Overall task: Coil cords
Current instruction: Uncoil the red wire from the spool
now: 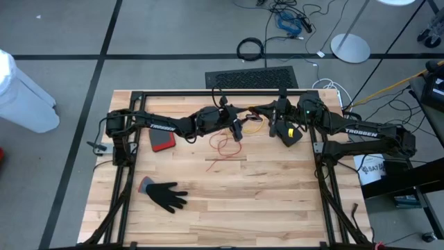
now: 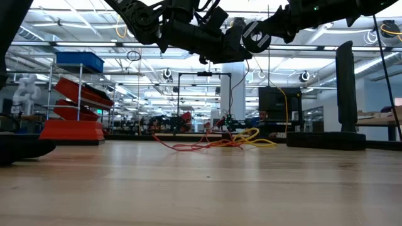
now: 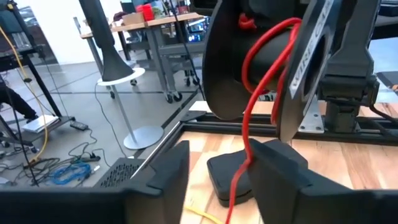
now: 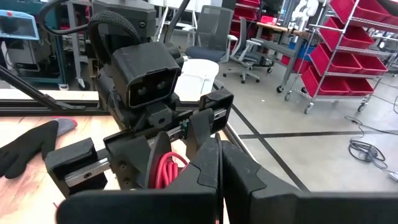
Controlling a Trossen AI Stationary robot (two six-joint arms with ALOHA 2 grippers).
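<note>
A thin red cord point(image 1: 223, 146) lies partly in loose loops on the table's far middle, and one end of it goes up to my two grippers. A yellow cord point(image 1: 254, 126) lies in a small heap beside it; it also shows in the low view point(image 2: 254, 137). A coiled black cord lies on the floor beyond the table. My right gripper point(image 4: 219, 177) is shut, above the table, tip to tip with my left gripper point(image 3: 224, 180). The left gripper is open, and the red cord point(image 3: 239, 186) hangs down between its fingers. My right gripper holds a black spool with the red cord wound on it in its fingers, which point level toward the table's left; whether the cord runs between them is hidden. The cord hangs slack to the table. My left gripper's finger point(image 3: 280, 168) is close beside the cord; I cannot tell whether it touches.
A black glove point(image 1: 166, 196) lies near the table's left front. A flat red thing point(image 1: 161, 142) lies under the left arm. A black block point(image 1: 288, 133) sits under the right arm. A black metal frame point(image 1: 208, 93) runs along the table's edges.
</note>
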